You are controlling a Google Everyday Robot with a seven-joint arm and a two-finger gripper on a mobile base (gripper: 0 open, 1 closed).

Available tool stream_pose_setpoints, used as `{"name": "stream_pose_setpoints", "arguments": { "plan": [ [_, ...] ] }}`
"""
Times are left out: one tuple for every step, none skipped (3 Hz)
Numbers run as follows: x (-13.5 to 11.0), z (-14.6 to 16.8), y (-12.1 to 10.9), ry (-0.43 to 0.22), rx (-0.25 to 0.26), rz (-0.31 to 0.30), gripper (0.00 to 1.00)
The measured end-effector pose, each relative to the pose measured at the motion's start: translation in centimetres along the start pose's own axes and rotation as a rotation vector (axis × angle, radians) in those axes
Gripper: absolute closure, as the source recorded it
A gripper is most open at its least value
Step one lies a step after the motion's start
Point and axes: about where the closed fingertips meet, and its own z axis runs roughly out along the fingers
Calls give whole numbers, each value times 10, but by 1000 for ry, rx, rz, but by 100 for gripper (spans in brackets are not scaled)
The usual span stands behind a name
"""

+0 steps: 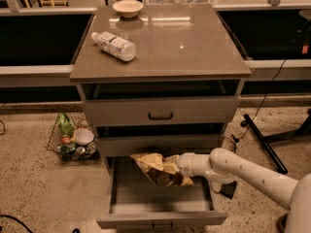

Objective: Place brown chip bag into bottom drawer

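Grey counter [184, 42] on speckled floor, bottle [114, 45] and bowl [128, 8] toward its back-left corner. Below the front edge — gripper [177, 169] clamped on the brown chip bag [158, 171], held just above the open bottom drawer [160, 201]. Could snag the middle drawer [146, 144] lip, or drape over the drawer wall if released askew.

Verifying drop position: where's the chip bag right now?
Camera view, lower centre: the chip bag hangs over the open bottom drawer, just below the middle drawer front, held at its right end by the tool reaching in from the picture's right.
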Motion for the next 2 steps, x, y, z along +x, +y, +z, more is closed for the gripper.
{"name": "stream_pose_setpoints", "arguments": {
  "plan": [
    [32,5,-17,14,23,79,100],
    [56,10,-28,19,33,140,100]
  ]
}}
